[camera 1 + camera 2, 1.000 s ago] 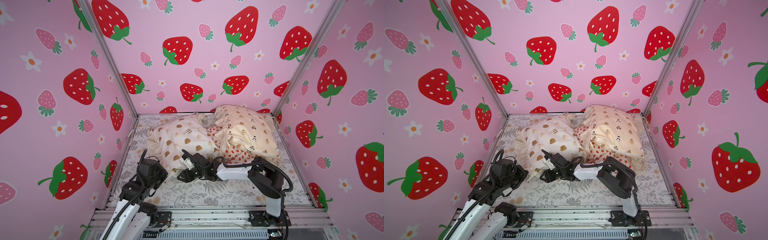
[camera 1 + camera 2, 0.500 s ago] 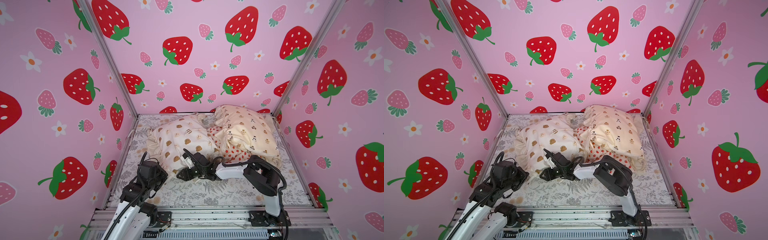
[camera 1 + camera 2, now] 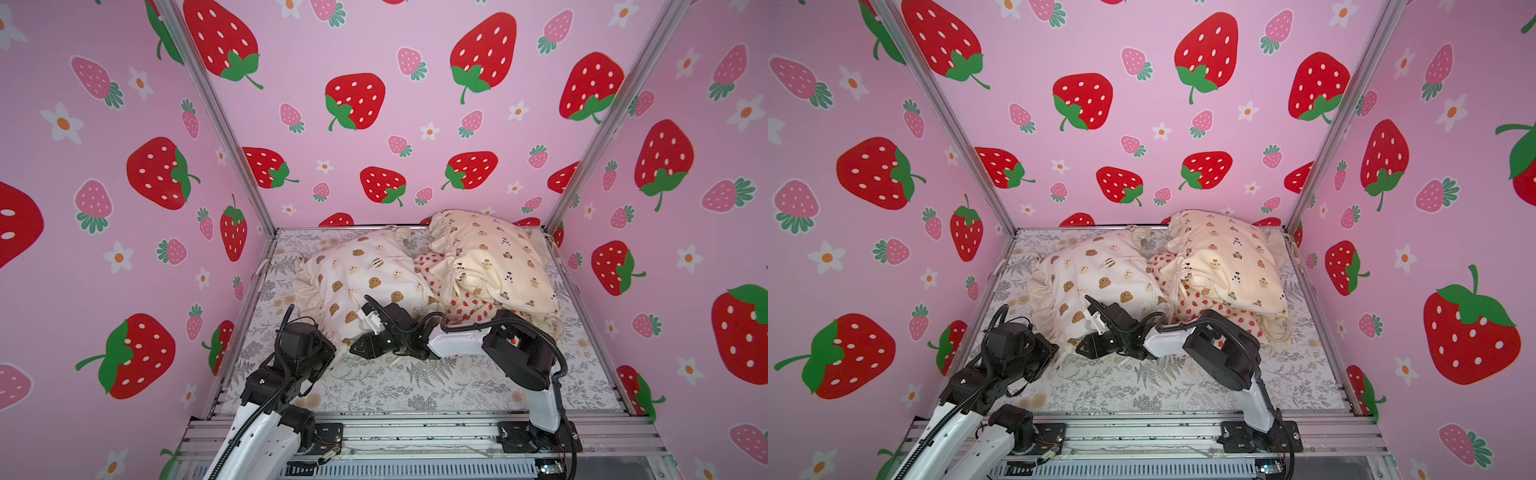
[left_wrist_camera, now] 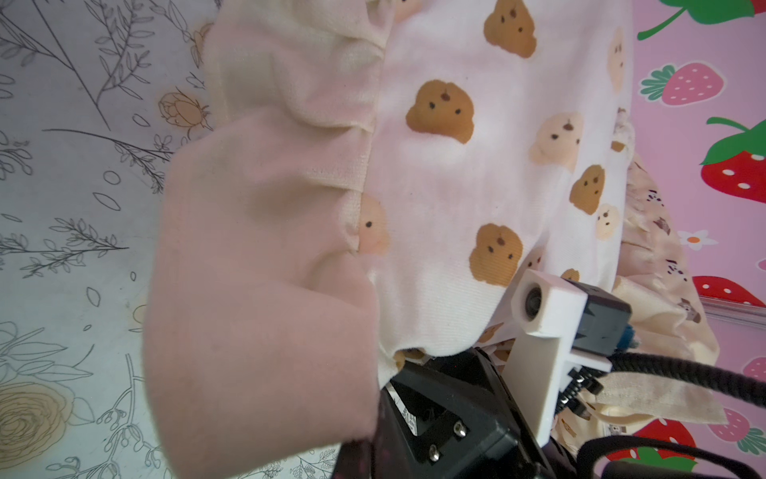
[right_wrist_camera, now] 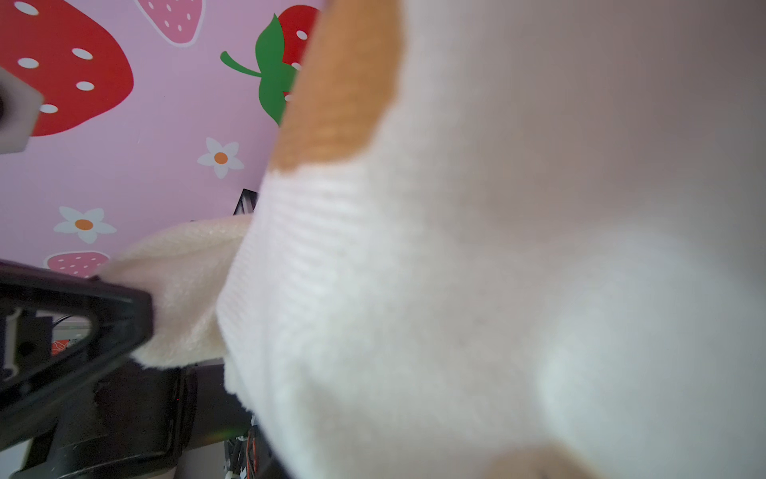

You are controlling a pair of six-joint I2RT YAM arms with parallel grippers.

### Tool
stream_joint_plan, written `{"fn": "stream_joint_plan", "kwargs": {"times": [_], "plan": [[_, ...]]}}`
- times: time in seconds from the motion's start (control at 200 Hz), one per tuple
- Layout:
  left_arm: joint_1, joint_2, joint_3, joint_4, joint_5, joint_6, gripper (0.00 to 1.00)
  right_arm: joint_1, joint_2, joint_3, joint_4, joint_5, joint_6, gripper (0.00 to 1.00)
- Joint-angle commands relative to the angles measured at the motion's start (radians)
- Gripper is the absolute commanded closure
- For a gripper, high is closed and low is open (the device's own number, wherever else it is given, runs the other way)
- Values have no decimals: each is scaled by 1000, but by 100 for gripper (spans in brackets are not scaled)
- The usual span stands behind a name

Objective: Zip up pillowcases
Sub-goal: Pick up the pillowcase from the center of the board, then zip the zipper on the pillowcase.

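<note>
The white pillowcase with brown bear blobs [image 3: 365, 274] lies left of centre on the sheet. My left gripper [image 3: 334, 356] is at its near left corner, shut on the cream frill [image 4: 257, 249], which drapes over the fingers. My right gripper [image 3: 358, 347] lies low along the same near edge, pointing left, almost touching the left gripper. The pillowcase [image 5: 456, 290] fills the right wrist view and hides the right jaws. A cream pillowcase with tiny bears [image 3: 490, 262] rests at the back right on the strawberry pillowcase [image 3: 465, 303]. No zipper shows.
A grey fern-print sheet [image 3: 415, 374] covers the floor. Pink strawberry walls [image 3: 124, 249] close in on the left, back and right. An aluminium rail [image 3: 415, 432] with both arm bases runs along the front.
The right arm's elbow has shifted slightly left. Both grippers stay at the near edge of the bear-blob pillowcase.
</note>
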Motion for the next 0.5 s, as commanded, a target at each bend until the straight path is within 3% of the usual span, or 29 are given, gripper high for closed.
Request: {"fn": "stream_joint_plan", "kwargs": {"times": [0.0, 0.495], "plan": [[-4, -9, -7, -2, -3, -10, 100, 4, -4, 14, 53, -4, 17, 68], [-3, -9, -14, -32, -40, 7, 100, 4, -50, -35, 31, 60, -10, 85]]}}
